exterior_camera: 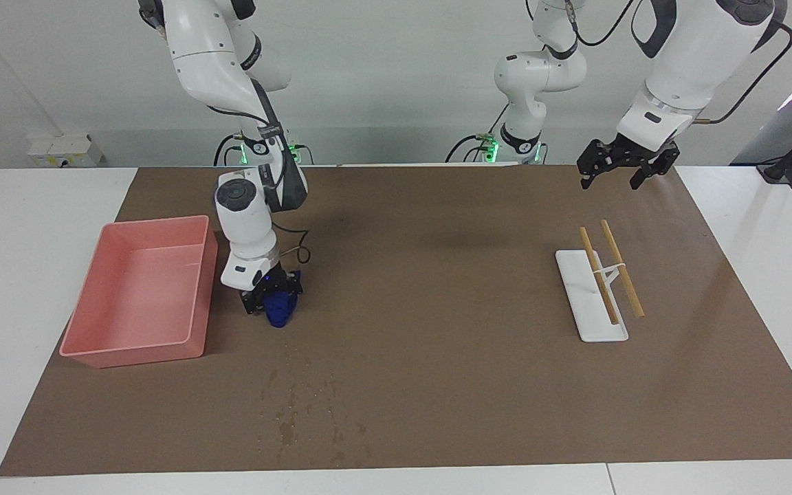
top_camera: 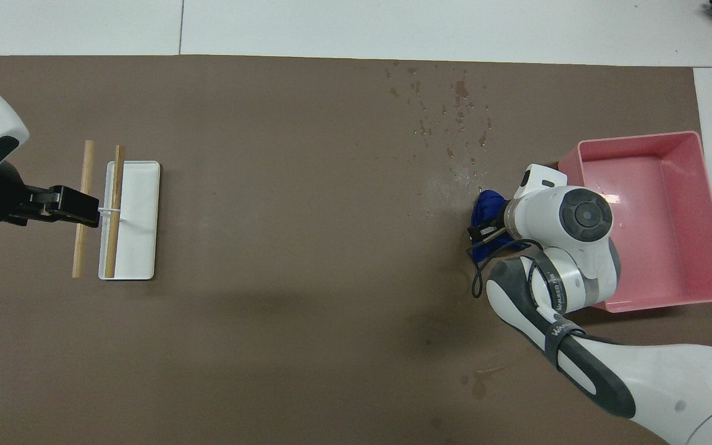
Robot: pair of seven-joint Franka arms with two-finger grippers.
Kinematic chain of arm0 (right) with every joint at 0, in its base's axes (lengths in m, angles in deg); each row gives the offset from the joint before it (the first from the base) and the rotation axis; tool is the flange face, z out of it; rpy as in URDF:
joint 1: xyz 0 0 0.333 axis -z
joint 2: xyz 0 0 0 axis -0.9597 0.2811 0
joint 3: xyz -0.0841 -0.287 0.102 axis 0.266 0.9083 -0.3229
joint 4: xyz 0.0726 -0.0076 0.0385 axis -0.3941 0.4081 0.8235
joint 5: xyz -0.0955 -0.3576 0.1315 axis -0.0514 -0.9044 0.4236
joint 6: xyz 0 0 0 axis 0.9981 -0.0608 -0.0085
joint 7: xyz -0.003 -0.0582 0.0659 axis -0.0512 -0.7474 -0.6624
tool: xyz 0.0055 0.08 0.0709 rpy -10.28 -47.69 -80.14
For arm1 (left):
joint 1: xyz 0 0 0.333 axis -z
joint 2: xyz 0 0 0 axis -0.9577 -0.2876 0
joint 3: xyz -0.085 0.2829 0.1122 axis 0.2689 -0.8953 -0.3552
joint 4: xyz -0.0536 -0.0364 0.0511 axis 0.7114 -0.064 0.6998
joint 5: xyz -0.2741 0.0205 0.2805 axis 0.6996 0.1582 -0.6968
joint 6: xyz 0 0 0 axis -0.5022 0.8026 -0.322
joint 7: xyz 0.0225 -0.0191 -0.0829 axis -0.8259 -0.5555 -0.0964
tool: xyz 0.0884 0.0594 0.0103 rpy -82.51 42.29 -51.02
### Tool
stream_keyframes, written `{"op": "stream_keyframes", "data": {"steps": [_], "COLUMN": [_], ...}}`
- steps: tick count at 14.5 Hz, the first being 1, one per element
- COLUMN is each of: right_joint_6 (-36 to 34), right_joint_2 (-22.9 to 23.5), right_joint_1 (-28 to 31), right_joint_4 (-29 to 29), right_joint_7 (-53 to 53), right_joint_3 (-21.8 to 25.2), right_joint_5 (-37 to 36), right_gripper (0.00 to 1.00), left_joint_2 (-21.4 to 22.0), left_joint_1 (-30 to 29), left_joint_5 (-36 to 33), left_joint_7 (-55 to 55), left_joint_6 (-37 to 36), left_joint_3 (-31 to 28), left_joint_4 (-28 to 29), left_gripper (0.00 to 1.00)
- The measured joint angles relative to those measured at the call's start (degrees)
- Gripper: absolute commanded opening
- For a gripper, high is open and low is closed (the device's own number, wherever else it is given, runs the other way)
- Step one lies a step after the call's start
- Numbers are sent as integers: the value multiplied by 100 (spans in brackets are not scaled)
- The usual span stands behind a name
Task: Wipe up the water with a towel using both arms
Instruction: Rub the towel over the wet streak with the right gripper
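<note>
1. Where the brown mat (exterior_camera: pixel 437 289) covers most of the white table (exterior_camera: pixel 31 275), its middle lies bare — wide open room between the pink bin (exterior_camera: pixel 138 295) at the right arm's end and the white tray (exterior_camera: pixel 578 295) at the left arm's end.
2. The pink bin sits on the mat near its edge, just beside the right gripper (exterior_camera: pixel 273 302); its nearest wall is close to the wrist.
3. Two wooden sticks (exterior_camera: pixel 612 271) lie lengthwise, one on the white tray and one just beside it, tied by a thin white band.
4. Water drops (exterior_camera: pixel 303 405) spot the mat farther from the robots than the bin, close to the mat's outer edge.
5. The right gripper is clenched on the blue towel (exterior_camera: pixel 279 309) — the bunched cloth hangs from the fingertips down at the mat, beside the bin and nearer to the robots than the drops.
6. The left gripper (exterior_camera: pixel 619 168) waits in the air over the wooden sticks and white tray, fingers spread and holding nothing.
</note>
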Motion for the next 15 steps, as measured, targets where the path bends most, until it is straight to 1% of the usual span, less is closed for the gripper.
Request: {"op": "stream_keyframes", "data": {"steps": [4,7,11,13,15], "right_joint_6": [-69,-111,-122,-156,-343], "right_joint_2": [217,259,263,264,263], "right_joint_1": [-487,-624,-517,-385,-211], "right_joint_4": [-337,-405,-409,-412,-447], "right_joint_7": [-777,-1054,-897,-581,-192], "right_joint_3": [-6,-4,-4,-5,-8], "right_joint_5": [0,0,0,0,0], "right_gripper": [0,0,0,0,0], "left_joint_2": [0,0,0,0,0], "left_joint_1": [0,0,0,0,0], "left_joint_5": [0,0,0,0,0], "left_joint_7": [0,0,0,0,0], "left_joint_6": [0,0,0,0,0], "left_joint_3": [0,0,0,0,0], "left_joint_4": [0,0,0,0,0], "left_gripper": [100,100,100,100,100]}}
